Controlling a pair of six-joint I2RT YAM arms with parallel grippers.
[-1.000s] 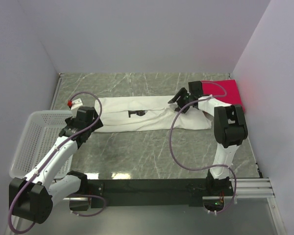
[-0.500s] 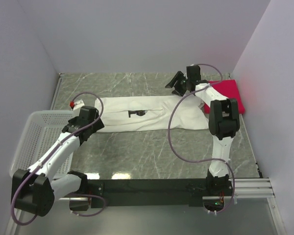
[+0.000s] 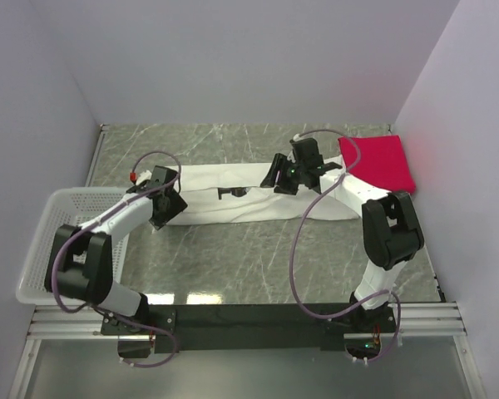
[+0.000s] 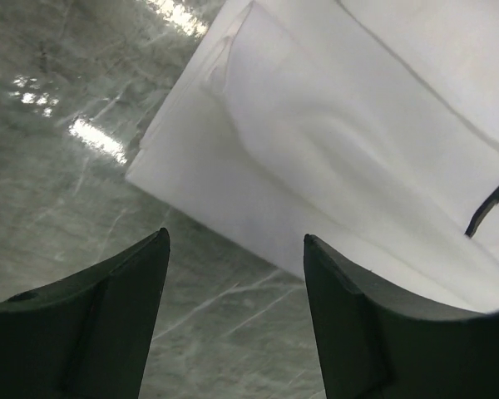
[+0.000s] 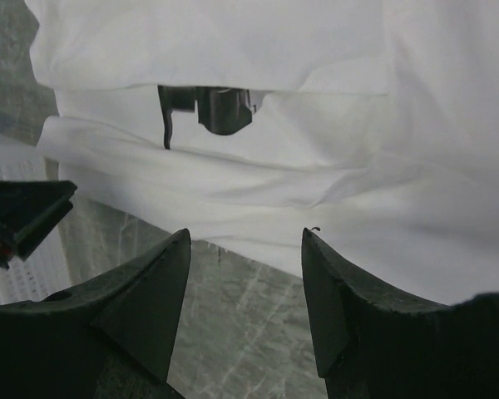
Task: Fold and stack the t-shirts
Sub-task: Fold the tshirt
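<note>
The white t-shirt [image 3: 249, 208] lies folded into a long strip across the marble table, its small black print [image 5: 208, 108] partly tucked under a fold. The red t-shirt [image 3: 378, 162] rests folded square at the back right. My left gripper [image 3: 165, 206] hovers at the strip's left end, open, with only bare marble between its fingers [image 4: 235, 241]; the white t-shirt's corner [image 4: 333, 141] lies just ahead. My right gripper [image 3: 279, 178] hangs over the strip's middle, open and empty [image 5: 245, 237], its fingertips at the near edge of the white t-shirt [image 5: 233, 41].
A white mesh basket [image 3: 46, 245] stands at the left edge, close beside the left arm. Pale walls close in the back and both sides. Bare marble [image 3: 258, 258] stretches between the shirt and the arm bases.
My right gripper swung from beside the red t-shirt leftward to the middle of the white strip. My left gripper moved down to the strip's left end and its jaws narrowed somewhat.
</note>
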